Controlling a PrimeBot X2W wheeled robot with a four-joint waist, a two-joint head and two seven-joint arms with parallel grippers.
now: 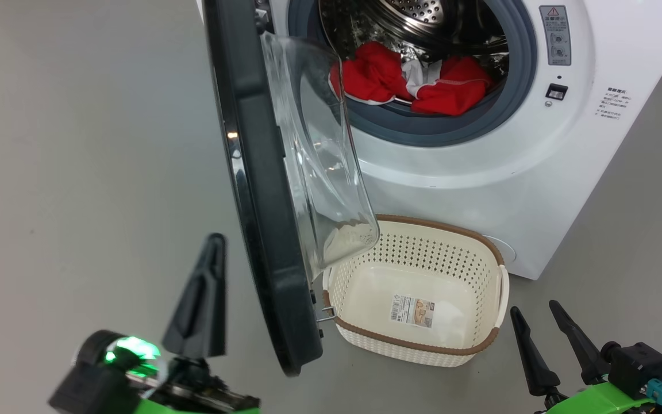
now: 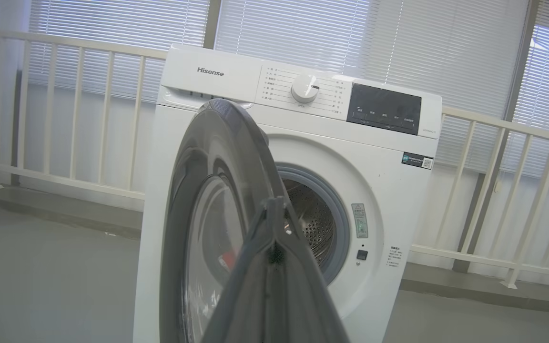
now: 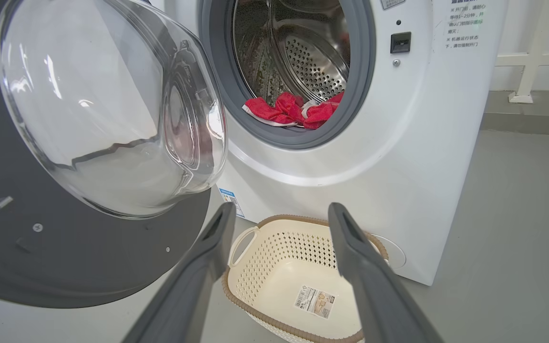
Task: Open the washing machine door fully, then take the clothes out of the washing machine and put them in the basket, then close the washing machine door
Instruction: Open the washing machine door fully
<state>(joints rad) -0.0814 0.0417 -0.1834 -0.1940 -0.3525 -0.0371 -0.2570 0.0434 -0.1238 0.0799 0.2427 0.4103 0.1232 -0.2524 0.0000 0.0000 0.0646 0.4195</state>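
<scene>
Right gripper, jaws apart, near basket; clothes lie in washing machine.

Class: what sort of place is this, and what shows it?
Likely a laundry corner, perhaps a balcony: a big white front-loading washing machine, a cream perforated plastic basket, a white railing before slatted window blinds.

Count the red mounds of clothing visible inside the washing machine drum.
2: the left red mound and the right red mound, both at the drum's front edge, white fabric between them. More may lie hidden deeper.
</scene>
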